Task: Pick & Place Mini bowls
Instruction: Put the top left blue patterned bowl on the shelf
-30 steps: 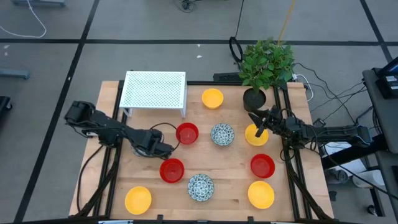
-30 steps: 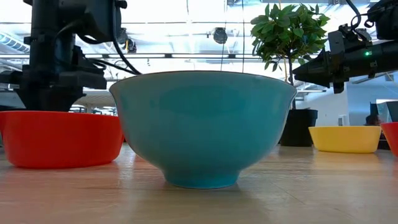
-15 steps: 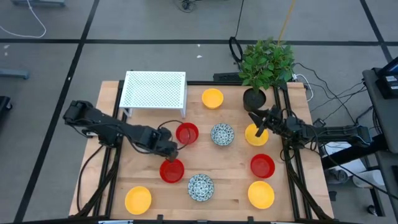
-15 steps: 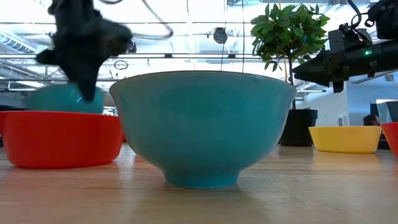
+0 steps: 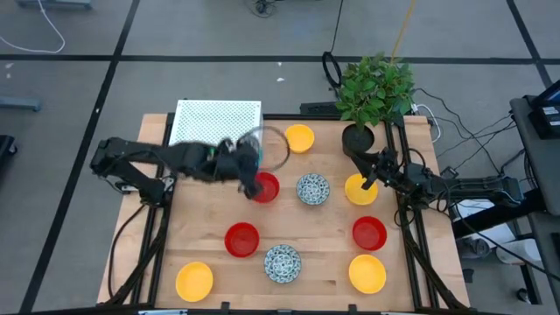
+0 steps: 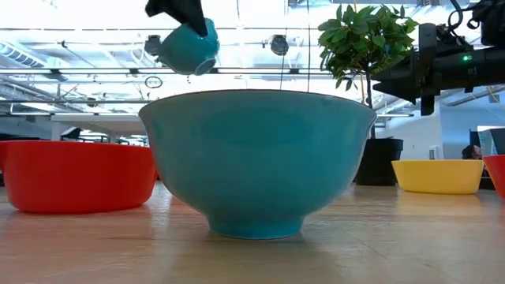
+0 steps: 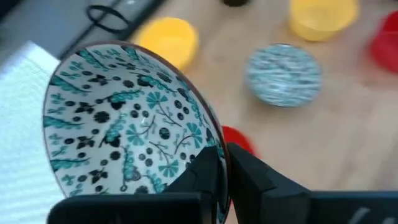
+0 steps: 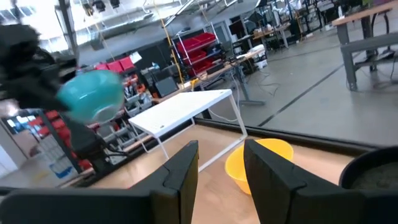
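Note:
My left gripper point(image 7: 222, 157) is shut on a mini bowl point(image 7: 124, 124), white with a teal pattern inside and teal outside. It holds the bowl high above the table point(image 6: 187, 47), near the rack and over a red bowl point(image 5: 262, 187). My right gripper point(image 8: 221, 168) is open and empty, hovering over a yellow bowl point(image 5: 359, 191) at the right. Red, yellow and patterned bowls stand on their bases on the table, among them a patterned one point(image 5: 312, 189) at the middle and one point(image 6: 256, 162) at the front. My left gripper pinches the patterned bowl's rim point(image 7: 213, 134), one finger inside the bowl and one outside. In the low view the fingers come at it from above. The bowl hangs below them, tipped on its side, lifted clear of the table.
A white perforated rack point(image 5: 217, 127) stands at the far left. A black pot with a green plant point(image 5: 372, 96) stands at the far right, close to my right arm. More bowls stand along the near edge: yellow point(image 5: 194, 280), red point(image 5: 242, 239), red point(image 5: 369, 233), yellow point(image 5: 367, 273).
My left gripper has risen steeply and gone toward the table's far edge and a little right, carrying the patterned bowl. The bowl was low behind the red bowl and now hangs high and tipped. My right arm has kept still.

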`<state>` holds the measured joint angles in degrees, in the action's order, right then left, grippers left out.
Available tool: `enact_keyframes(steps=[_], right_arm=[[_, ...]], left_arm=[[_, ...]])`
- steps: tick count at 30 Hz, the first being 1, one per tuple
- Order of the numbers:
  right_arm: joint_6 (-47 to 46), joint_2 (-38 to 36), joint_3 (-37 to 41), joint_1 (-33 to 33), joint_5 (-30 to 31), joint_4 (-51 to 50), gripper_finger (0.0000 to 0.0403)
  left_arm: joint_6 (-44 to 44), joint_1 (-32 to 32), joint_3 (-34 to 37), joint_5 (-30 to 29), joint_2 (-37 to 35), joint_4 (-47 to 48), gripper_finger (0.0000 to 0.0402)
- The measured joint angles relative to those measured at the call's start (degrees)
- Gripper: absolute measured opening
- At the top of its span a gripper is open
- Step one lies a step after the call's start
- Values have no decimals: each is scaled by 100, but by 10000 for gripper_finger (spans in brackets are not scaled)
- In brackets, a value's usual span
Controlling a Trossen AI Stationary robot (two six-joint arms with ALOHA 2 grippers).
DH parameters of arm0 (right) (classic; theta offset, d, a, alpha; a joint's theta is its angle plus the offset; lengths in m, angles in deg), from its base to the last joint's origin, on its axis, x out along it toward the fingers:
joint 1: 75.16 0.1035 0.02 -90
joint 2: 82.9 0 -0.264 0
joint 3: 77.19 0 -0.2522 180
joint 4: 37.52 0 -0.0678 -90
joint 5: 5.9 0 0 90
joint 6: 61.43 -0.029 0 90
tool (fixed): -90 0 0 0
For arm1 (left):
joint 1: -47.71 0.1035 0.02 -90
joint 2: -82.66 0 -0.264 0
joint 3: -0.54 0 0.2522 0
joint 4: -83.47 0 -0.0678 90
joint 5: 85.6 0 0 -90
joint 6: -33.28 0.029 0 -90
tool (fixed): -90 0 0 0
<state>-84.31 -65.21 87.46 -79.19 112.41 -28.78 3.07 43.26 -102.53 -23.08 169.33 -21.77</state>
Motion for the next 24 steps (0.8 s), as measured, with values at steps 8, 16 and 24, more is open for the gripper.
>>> enact_keyframes(steps=[8, 16, 24], right_arm=[[-904, 0, -2, 0, 11, 0, 116], [-1152, 0, -1, 0, 14, 60, 116], [-523, 1, -1, 0, 44, 414, 116]], left_arm=[[1354, 2082, -197, 439, 4, 810, 11], [2621, 3853, -197, 851, 46, 1535, 27], [2920, 4972, 179, 1261, 37, 1558, 24]])
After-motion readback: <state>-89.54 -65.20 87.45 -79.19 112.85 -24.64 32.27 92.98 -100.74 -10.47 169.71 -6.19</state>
